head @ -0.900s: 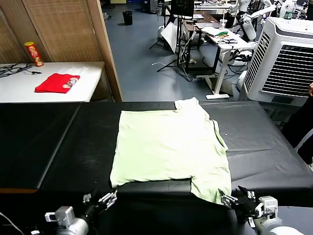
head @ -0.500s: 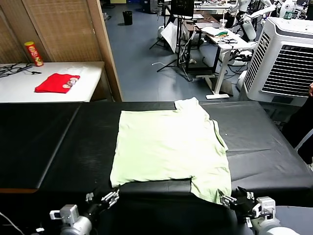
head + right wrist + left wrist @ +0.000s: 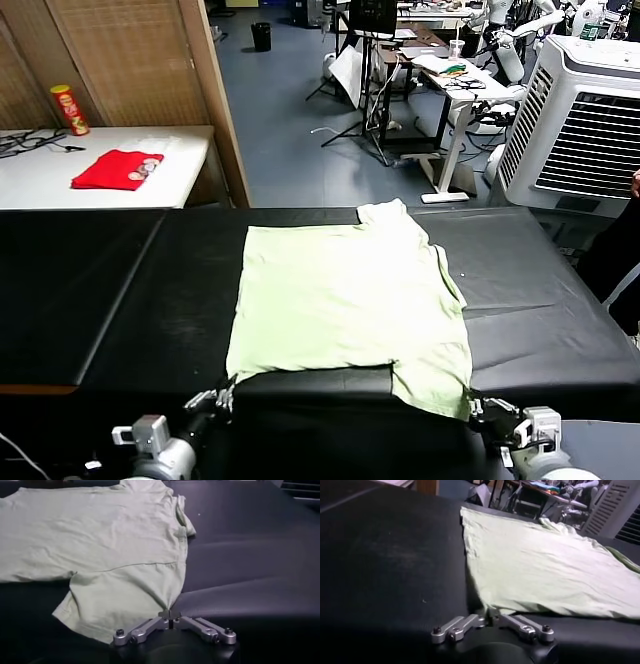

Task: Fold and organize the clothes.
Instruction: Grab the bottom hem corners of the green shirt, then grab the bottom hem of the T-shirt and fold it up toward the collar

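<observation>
The right gripper point(image 3: 170, 613) sits at the near edge of the black table point(image 3: 100, 290) with its jaws closed on the near corner of the pale green T-shirt point(image 3: 345, 300); in the right wrist view the cloth runs to a pinched point exactly where the fingertips meet. The left gripper point(image 3: 491, 616) is closed in the same way on the shirt's other near corner, and a small fold of fabric is drawn into its fingertips. Both arms are low, at the table's front edge, with the garment stretching away from them.

From the two pinch points the shirt spreads out flat and away from the grippers across the table. One sleeve hangs just beside the right gripper, over the front edge; the body lies between and beyond both grippers, and the other sleeve is at the far edge, well apart from either. The fabric looks smooth, with only light wrinkles.

As a judgement, the task is at an early stage: the shirt is laid out and both near corners are secured, but no fold shows yet. Lifting the gripped edge, carrying it over toward the far side, and the later folds and tidying all appear to remain.
</observation>
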Robot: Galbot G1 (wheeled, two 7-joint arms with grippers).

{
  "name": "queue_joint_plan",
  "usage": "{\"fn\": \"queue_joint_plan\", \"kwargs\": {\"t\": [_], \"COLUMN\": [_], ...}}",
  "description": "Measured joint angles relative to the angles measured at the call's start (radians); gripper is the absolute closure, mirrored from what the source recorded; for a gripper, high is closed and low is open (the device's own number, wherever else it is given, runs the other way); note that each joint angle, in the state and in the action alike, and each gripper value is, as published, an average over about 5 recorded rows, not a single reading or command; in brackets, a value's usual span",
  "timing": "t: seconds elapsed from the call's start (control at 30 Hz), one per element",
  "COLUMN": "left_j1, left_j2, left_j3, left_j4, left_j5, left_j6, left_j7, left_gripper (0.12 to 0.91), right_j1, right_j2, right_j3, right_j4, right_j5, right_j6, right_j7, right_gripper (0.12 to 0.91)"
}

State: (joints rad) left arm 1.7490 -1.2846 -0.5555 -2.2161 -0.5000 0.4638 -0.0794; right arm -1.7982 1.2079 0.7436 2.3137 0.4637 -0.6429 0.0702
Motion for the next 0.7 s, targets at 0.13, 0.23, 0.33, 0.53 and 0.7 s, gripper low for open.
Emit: {"fn": "queue_joint_plan", "kwargs": {"t": [0.13,0.23,0.33,0.53,0.7], "left_j1": [0.039,0.060,0.054,-0.045,-0.156], "left_j2": [0.021,0.030,0.020,-0.020,-0.040], "left_j3": [-0.027,-0.042,-0.046,-0.039,-0.025], "left_j4": [-0.032,-0.057,-0.067,-0.036,0.005], "left_j5": [-0.005,-0.005,0.013,0.042,0.054], "left_j6": [-0.006,-0.024,-0.051,-0.071,-0.074], "left_j7": [0.002,0.008,0.025,0.030,0.024], "left_gripper": [0.904,0.904,0.904,0.904,0.904], "right_j1": [0.022,0.060,0.117,0.277,0.423], "right_j2": [0.001,-0.013,-0.036,-0.095,-0.140], "right_j3": [-0.002,-0.006,-0.018,-0.060,-0.120], "right_j4": [-0.006,-0.031,-0.073,-0.183,-0.288], "right_j5": [0.021,0.052,0.079,0.103,0.094], "right_j6": [0.073,0.127,0.171,0.239,0.286], "right_j7": [-0.038,-0.054,-0.062,-0.056,-0.053], "right_gripper": [0.904,0.904,0.904,0.904,0.904]}}
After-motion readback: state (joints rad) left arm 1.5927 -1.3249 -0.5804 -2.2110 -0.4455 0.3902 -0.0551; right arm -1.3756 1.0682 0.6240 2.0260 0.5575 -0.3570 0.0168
